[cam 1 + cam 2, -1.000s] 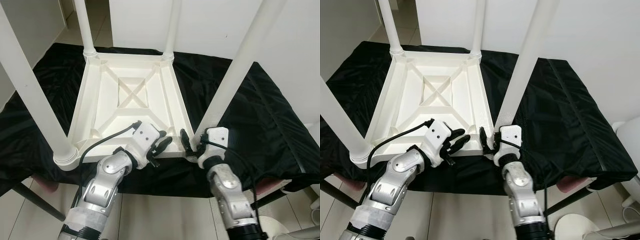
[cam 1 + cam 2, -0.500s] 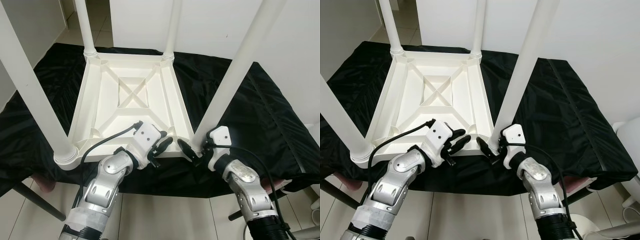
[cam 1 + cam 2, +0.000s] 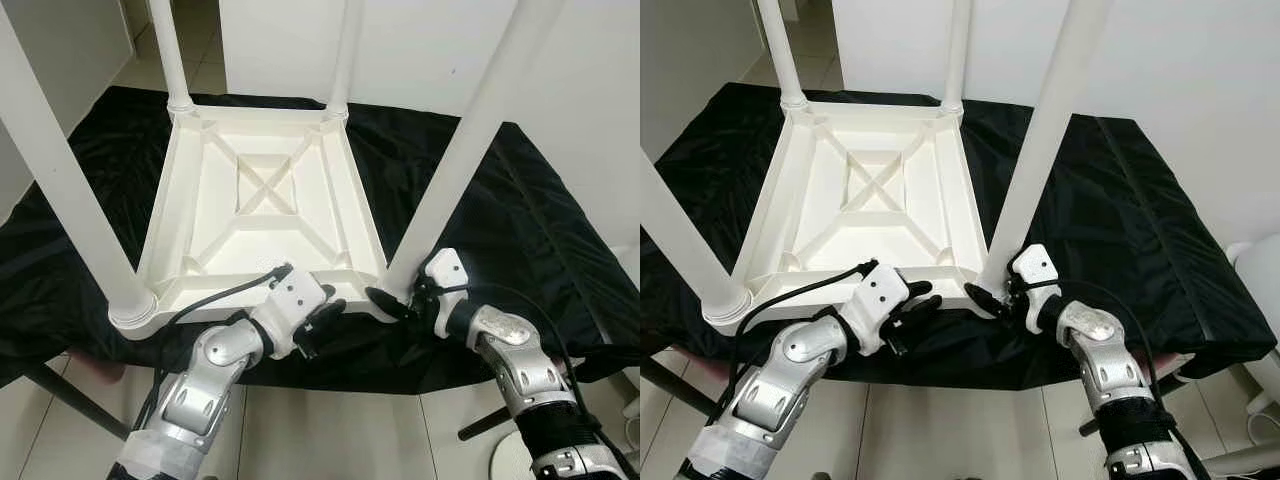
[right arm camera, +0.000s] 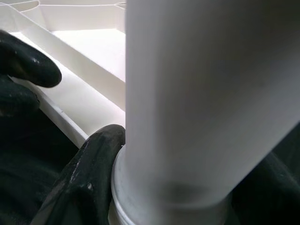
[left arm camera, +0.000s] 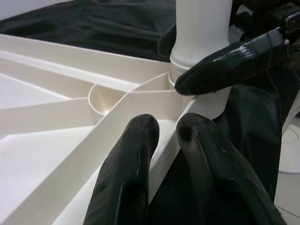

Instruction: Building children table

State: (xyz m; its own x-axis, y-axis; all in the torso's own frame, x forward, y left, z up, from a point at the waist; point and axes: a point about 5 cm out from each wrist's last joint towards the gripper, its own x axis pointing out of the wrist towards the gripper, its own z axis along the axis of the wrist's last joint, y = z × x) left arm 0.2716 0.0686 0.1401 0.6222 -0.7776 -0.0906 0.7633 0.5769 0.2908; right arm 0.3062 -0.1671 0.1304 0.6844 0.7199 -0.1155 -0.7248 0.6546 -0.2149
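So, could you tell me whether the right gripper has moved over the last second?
Yes. The right gripper has swung from in front of the near-right white table leg to reach its base from the right, its arm now lying flatter.

Silver jointed arms, white wrist housings, black cables, glossy black-fingered left end effector [image 3: 322, 318]

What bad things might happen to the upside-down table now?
The right gripper pinches the base of the near leg where it joins the table. If the leg is not tight, it might lean or pop out. The table's near edge lies close to the edge of the black cloth, so a push from the left gripper might slide it toward the floor. The tall legs could also tip it.
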